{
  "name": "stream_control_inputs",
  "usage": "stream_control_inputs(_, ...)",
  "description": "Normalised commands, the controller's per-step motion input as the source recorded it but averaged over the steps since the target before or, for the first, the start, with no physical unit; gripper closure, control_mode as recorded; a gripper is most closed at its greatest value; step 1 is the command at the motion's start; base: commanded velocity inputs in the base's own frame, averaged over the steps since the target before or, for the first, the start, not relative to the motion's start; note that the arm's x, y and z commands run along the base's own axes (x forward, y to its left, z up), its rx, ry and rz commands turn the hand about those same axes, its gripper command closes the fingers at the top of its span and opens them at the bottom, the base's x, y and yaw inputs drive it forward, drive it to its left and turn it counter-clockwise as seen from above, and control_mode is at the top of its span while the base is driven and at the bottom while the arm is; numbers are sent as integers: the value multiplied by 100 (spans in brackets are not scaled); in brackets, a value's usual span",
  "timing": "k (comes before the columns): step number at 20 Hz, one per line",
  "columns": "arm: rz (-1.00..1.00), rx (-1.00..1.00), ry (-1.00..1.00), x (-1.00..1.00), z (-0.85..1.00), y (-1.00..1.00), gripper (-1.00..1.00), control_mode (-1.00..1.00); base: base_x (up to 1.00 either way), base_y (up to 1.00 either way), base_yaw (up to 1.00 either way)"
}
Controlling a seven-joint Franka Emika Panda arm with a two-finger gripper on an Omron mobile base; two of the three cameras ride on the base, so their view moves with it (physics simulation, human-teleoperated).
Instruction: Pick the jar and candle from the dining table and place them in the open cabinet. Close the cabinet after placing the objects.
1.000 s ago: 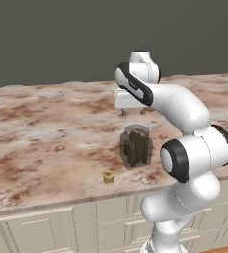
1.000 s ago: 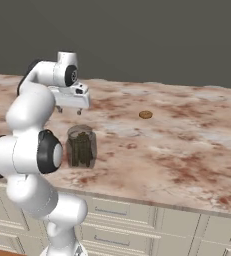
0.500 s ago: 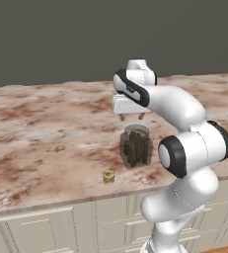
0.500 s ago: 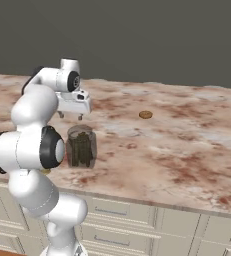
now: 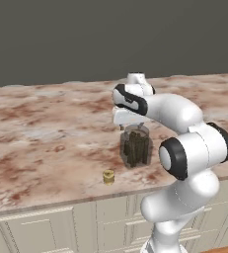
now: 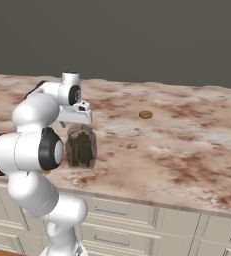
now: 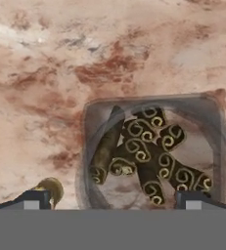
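Jaws of our gripper (image 7: 112, 197) stand wide, holding nothing, above the jar (image 5: 135, 146) near the dining table (image 5: 46, 128) front edge.

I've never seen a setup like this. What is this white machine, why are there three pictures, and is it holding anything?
It is a robot arm on a drivable base. Two pictures come from cameras behind it, left and right; the third looks down from its hand. The hand, its fingers spread wide open, hovers just above a glass jar of dark rolled sticks and holds nothing. The jar stands on a marbled stone table. Near it sits a tiny yellow candle, and farther off a small brown disc.
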Motion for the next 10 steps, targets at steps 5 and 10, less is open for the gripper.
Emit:
stream_control_inputs(5,0,0,0,0,-55,3,-100,-100,0,0,0)
stream_control_inputs(10,0,0,0,0,-52,8,100,-100,0,0,0)
